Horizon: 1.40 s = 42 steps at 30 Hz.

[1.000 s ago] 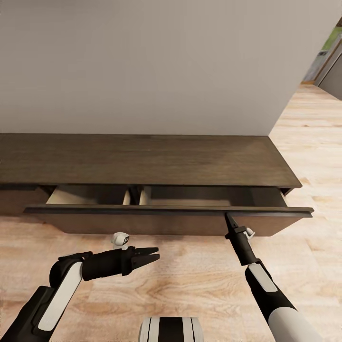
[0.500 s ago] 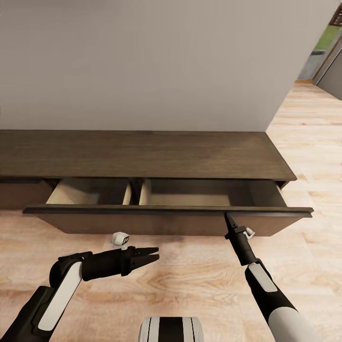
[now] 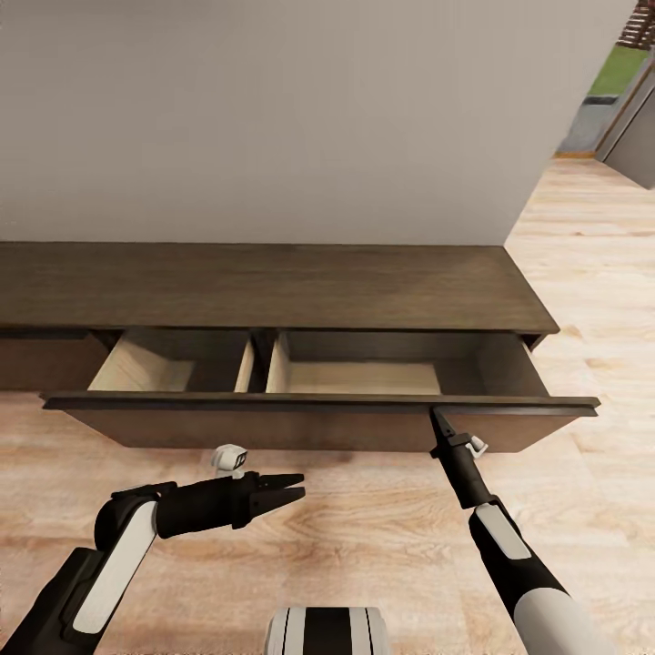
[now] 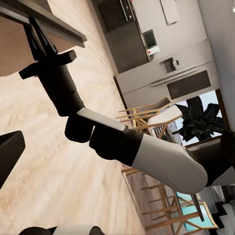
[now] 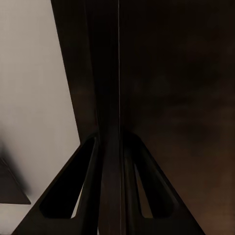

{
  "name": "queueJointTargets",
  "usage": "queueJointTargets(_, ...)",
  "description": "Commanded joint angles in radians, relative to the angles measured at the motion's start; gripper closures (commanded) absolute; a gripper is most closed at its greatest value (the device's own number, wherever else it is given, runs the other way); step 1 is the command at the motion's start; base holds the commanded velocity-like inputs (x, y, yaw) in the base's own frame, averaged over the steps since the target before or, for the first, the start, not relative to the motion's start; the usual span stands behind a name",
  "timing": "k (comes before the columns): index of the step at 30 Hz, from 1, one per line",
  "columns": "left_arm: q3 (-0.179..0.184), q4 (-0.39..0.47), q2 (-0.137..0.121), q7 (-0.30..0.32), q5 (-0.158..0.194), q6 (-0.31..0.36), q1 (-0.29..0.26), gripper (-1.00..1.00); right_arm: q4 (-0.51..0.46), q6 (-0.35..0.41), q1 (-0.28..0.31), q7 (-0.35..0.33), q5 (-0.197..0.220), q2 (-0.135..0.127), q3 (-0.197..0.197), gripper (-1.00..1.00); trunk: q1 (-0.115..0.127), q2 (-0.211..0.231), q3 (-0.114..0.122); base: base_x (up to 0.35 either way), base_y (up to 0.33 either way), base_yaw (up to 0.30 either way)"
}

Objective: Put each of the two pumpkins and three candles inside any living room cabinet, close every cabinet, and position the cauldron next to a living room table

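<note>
The cabinet (image 3: 273, 287) is a long, low dark-brown unit against the wall. Its wide drawer front (image 3: 273, 423) stands pulled out, showing two pale wood compartments (image 3: 364, 375) with nothing in them. My right gripper (image 3: 437, 414) is shut on the top edge of that front near its right end. The right wrist view has the fingers (image 5: 83, 186) straddling the dark edge (image 5: 110, 73). My left gripper (image 3: 296, 485) hangs open and holds nothing, low over the floor in front of the drawer. Pumpkins, candles, cauldron and table are out of view.
A plain grey wall (image 3: 273, 118) backs the cabinet. Light wood floor (image 3: 364, 537) spreads in front and to the right, toward a doorway (image 3: 619, 109). In the left wrist view, kitchen units (image 4: 161, 73) and wooden chairs (image 4: 147, 110) stand beyond my right arm (image 4: 112, 142).
The drawer has come further out of the cabinet, showing more of its inside. The cabinet body has receded in the view while both grippers keep their places in it.
</note>
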<state>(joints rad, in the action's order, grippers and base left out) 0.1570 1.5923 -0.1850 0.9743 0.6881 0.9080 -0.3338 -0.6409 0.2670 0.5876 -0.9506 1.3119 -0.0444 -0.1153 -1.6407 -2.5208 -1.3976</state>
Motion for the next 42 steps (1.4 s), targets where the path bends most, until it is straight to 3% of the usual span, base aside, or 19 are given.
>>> queueJointTargets(1, 0.001, 0.000, -0.001, 0.000, 0.004, 0.005, -0.001, -1.00, 0.018, 0.008, 0.000, -0.003, 0.002, 0.000, 0.003, 1.00, 0.000, 0.000, -0.001, -0.073, 0.000, 0.000)
queueJointTargets(42, 0.001, 0.000, -0.001, 0.000, 0.004, 0.005, -0.001, -1.00, 0.018, 0.008, 0.000, -0.002, 0.003, 0.002, 0.004, 1.00, 0.000, 0.000, -0.001, -0.071, 0.000, 0.000)
